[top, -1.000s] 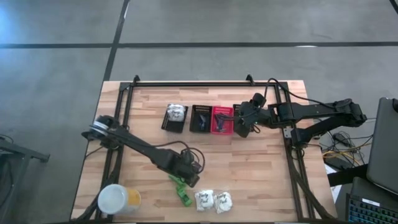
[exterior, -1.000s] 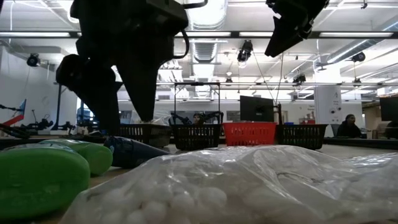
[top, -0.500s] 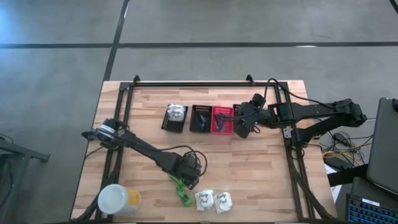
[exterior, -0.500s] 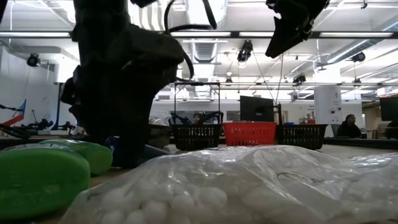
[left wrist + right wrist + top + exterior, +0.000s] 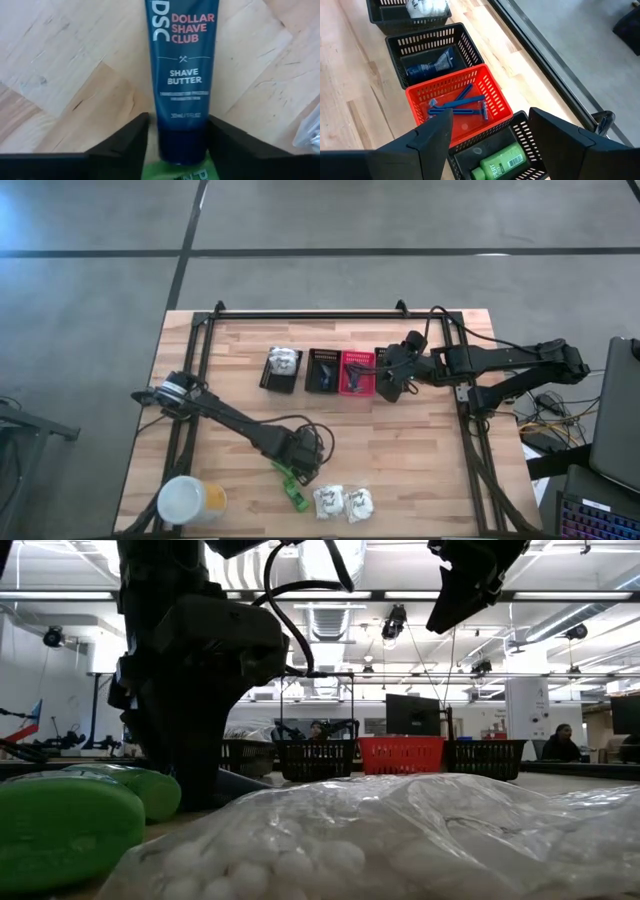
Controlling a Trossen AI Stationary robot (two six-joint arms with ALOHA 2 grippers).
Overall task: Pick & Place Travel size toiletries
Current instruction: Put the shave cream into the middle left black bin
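The left gripper [image 5: 175, 145], jaws spread either side of the shave butter tube [image 5: 181, 75] lying on the table near two green bottles [image 5: 292, 486] and two white packets [image 5: 343, 502], should close squarely on its cap end, while the right gripper [image 5: 490, 135] hovers open-jawed over four baskets [image 5: 460, 100].

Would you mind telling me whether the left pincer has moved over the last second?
Yes. In the low view the left pincer has dropped onto the table beside the green bottle; it now straddles the dark tube.
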